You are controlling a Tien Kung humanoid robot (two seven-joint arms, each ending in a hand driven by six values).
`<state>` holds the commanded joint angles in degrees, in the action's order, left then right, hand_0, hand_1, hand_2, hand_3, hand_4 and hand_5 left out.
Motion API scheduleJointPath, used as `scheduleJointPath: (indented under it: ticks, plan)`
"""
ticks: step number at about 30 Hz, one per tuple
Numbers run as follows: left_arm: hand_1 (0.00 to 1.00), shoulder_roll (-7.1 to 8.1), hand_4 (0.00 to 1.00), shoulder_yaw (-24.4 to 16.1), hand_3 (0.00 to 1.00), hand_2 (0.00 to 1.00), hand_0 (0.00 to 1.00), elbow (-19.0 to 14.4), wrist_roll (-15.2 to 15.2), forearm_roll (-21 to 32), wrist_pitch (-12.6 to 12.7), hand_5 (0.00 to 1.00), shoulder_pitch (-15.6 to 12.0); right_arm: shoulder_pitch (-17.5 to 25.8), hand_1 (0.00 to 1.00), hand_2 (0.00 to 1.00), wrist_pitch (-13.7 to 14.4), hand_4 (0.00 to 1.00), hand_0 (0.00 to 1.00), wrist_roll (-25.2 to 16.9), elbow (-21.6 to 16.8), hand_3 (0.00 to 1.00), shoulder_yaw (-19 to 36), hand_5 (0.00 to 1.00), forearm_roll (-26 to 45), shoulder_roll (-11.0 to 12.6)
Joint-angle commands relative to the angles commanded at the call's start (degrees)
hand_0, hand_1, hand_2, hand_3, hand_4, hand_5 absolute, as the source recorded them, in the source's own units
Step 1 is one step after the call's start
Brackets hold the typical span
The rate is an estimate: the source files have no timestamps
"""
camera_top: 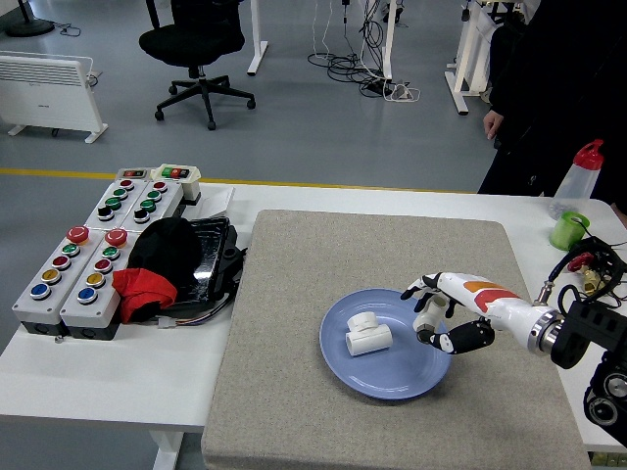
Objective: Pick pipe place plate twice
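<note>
Head view: the right hand (438, 311) hangs over the right rim of the blue plate (407, 372), fingers curled around a white pipe piece (427, 314). Another white pipe fitting (366, 336) already sits near the plate's middle, on the grey mat (294, 343). A person (554, 88) in dark clothes stands at the far right.

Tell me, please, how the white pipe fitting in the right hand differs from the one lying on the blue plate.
The pipe fitting in the right hand is held above the plate's right rim; the pipe fitting on the plate lies loose near its middle. The held one is largely hidden by fingers; the other shows fully. Both are white.
</note>
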<state>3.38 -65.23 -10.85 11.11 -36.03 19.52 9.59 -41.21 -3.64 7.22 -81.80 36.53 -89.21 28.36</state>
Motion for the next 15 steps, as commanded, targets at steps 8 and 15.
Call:
scheduleJointPath:
  ticks: [8, 15]
  plan:
    - [0.785, -0.05, 0.482, 0.0, 0.715, 0.749, 0.741, 0.0, 0.1, -0.1, 0.0, 0.998, -0.1, -0.4, 0.717, 0.761, 2.2, 0.642, 0.744, 0.1, 1.8, 0.803, -2.3, 0.147, 0.5, -1.2]
    - [0.785, -0.04, 0.482, 0.0, 0.715, 0.748, 0.741, 0.0, 0.1, -0.1, 0.0, 0.998, -0.1, -0.4, 0.905, 0.998, 2.2, 0.694, 0.936, 1.1, 2.5, 0.998, -2.9, 0.173, 1.1, -1.3]
